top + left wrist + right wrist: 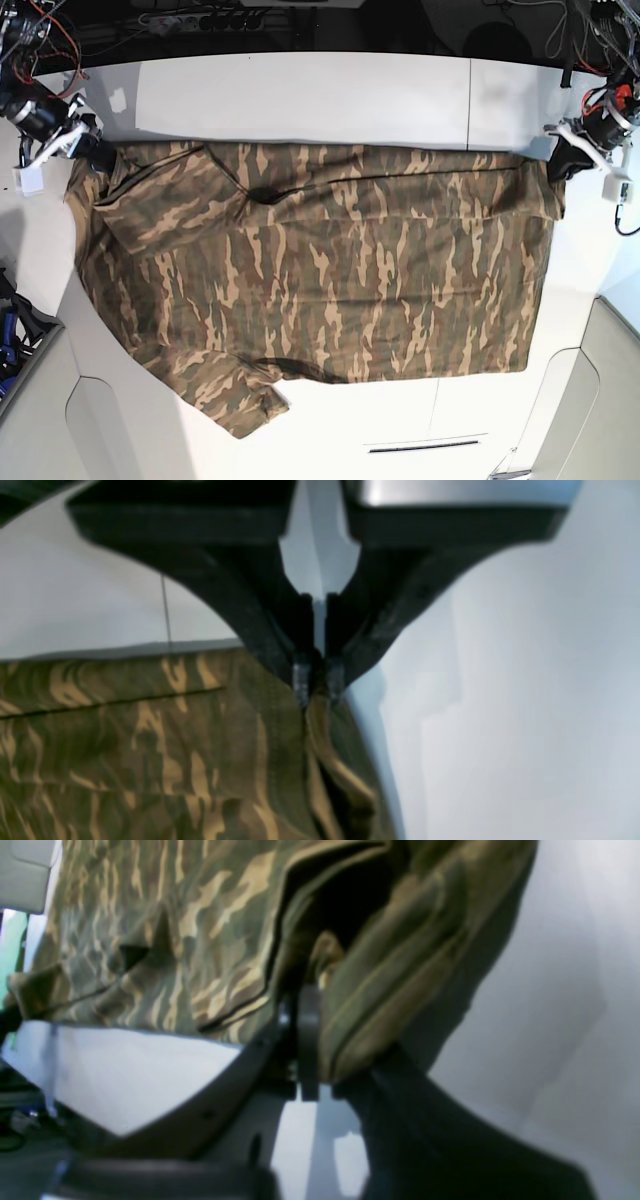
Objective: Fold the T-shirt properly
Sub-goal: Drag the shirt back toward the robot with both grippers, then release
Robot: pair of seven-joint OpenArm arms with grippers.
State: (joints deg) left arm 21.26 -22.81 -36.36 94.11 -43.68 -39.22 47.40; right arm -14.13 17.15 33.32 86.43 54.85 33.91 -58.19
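I see my left hand [318, 680] clenched on one far corner of the T-shirt [320, 270], my right hand [300, 1010] pinching the other; the shirt's far edge is held up off the white bench [300, 95], its near part lying on it.

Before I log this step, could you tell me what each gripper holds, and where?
Both hold the T-shirt: left gripper pinches one far corner, right gripper the other far corner.

Black curved fingers [300, 645], white wrist housings [45, 150], red wiring [40, 25].

Camouflage T-shirt [330, 270] hangs with its far edge held up off the white table, its near part lying on it; 1 sleeve splayed.
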